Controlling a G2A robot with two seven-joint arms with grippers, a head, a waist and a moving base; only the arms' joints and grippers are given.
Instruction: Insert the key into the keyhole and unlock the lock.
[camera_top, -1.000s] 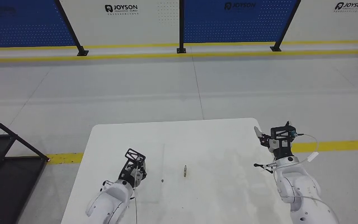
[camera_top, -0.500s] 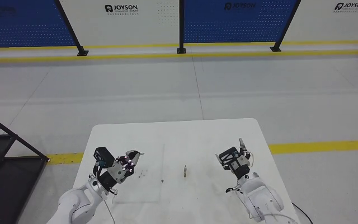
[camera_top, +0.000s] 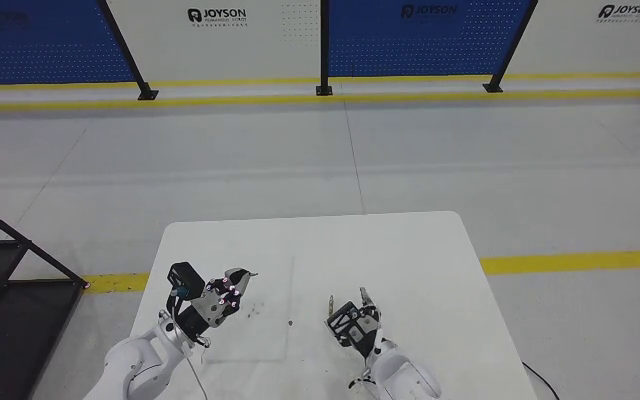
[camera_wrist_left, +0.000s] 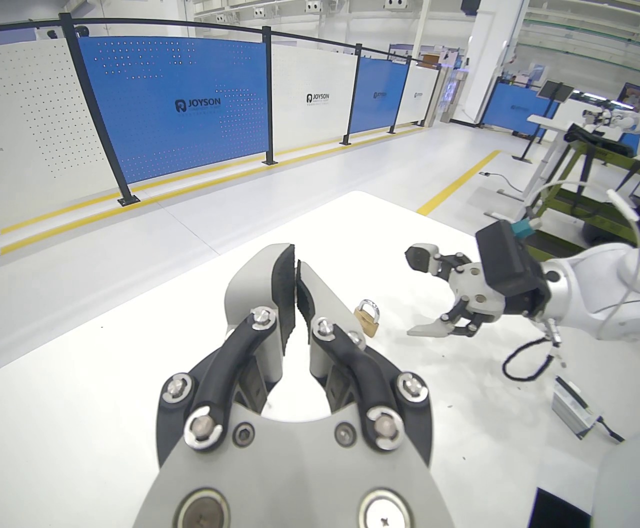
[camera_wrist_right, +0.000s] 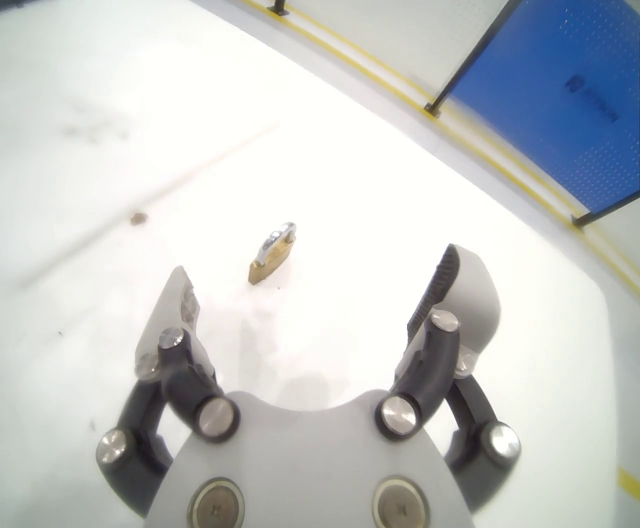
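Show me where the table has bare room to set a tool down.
Free: the far half of the table, between the padlock and the far edge, and the right side, from the right gripper to the right edge. Crowded: the near middle strip, where the left gripper, a dark speck, the padlock and the open right gripper sit close.

Bare table (camera_wrist_right: 350, 200) between right gripper (camera_wrist_right: 315, 270) and padlock (camera_wrist_right: 271, 252)
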